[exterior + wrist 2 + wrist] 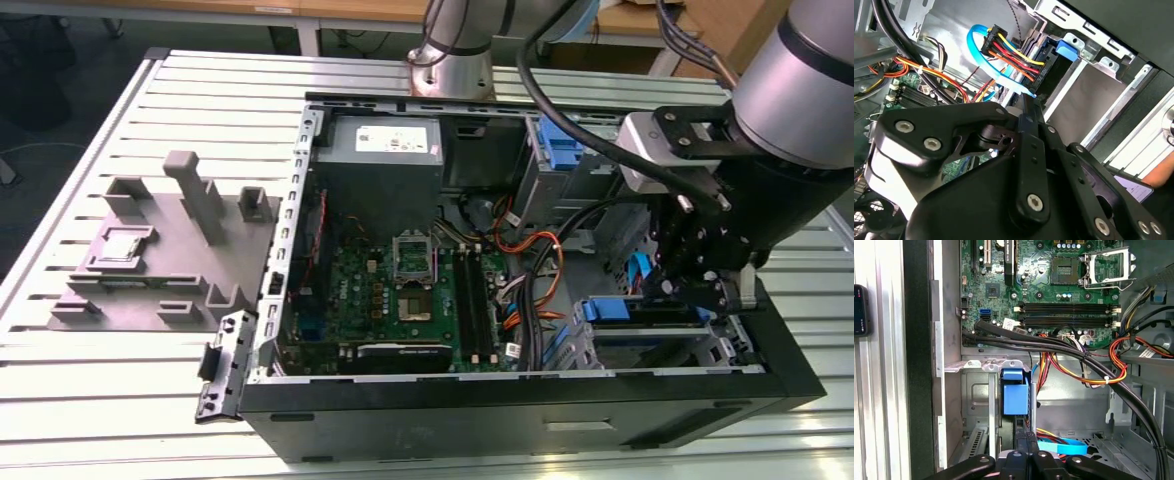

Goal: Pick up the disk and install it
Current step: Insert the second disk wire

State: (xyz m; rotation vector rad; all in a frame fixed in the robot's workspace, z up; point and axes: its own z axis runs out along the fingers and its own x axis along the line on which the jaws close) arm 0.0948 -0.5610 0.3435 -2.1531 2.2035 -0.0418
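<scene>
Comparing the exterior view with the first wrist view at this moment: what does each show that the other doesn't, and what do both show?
Exterior view only: the grey fixture on the slatted table, the power supply, and the arm reaching into the case.

First wrist view only: a dark device lying outside the case wall.

Both: the motherboard with its open CPU socket, orange cables, the blue carrier, and the gripper.

Motherboard (1054,295) green; drive carrier tab (1015,392) blue; SATA cable (985,62) light blue; gripper (703,275) black; slatted table (120,400) white
</scene>
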